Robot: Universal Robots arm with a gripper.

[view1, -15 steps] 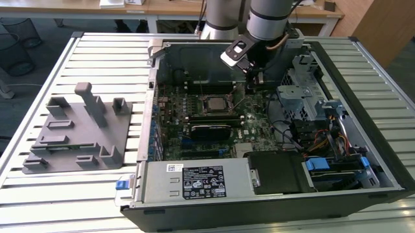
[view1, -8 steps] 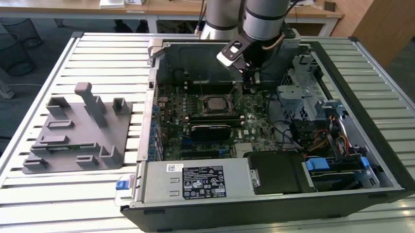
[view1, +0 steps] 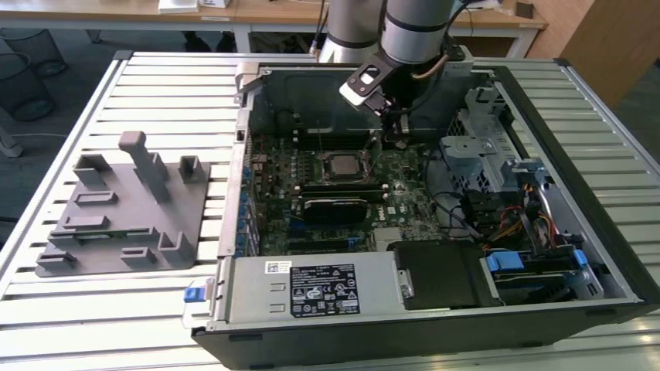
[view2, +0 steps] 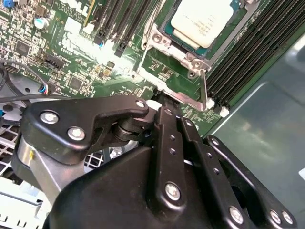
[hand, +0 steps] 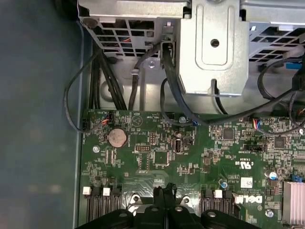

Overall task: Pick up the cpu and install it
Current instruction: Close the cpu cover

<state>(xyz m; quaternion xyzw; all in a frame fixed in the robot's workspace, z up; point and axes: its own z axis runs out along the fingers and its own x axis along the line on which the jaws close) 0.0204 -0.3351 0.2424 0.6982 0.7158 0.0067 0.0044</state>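
While cpu [view2: 202, 19] sits socketed, case [view1: 433, 340] lies on slatted table [view1: 154, 85]; desks [view1: 278, 15] behind.

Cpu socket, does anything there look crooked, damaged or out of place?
Nothing stands out. In the second wrist view the cpu lies flat and square inside the socket frame, with no tilt or damage visible. The gripper, fingers shut, sits just beside the frame.

Clearance inside the open case [view1: 433, 344]
Above the cpu [view1: 338, 164]: open. Drive cage [view1: 480, 143] and cables [view1: 454, 209] crowd the exterior view's right; claw [view1: 395, 141] stands between cage and cpu.
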